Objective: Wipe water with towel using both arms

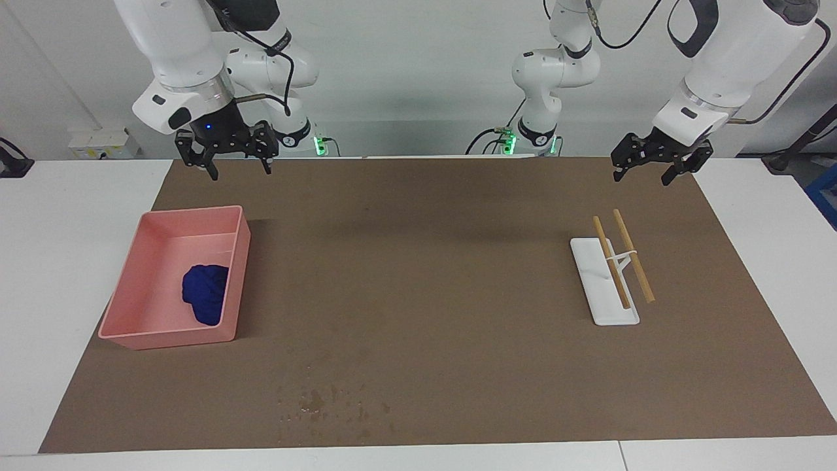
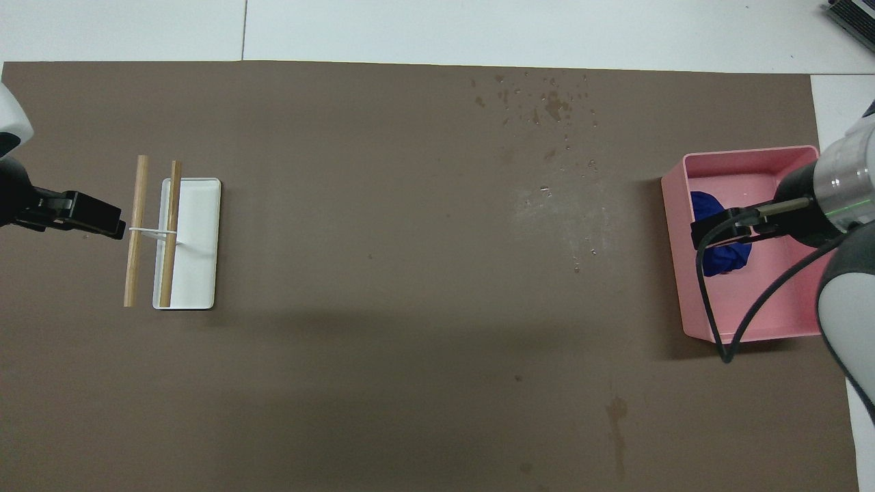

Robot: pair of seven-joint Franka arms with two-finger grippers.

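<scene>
Both pincers spread, empty: right pincer point(image 1: 237, 165), left pincer point(image 1: 643, 171). Towel point(image 1: 205, 293) bunched, deep blue.

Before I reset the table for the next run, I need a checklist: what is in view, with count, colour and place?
towel: one, deep blue, bunched inside the pink tray
tray: one, pink, at the right arm's end of the table
water: scattered specks, on the brown mat, farther from the robots than the tray
rack: one, white, two wooden sticks on it, at the left arm's end
mat: one, brown, covering the white table
right gripper: black, open, raised near the tray
left gripper: black, open, raised, waiting near the rack
</scene>
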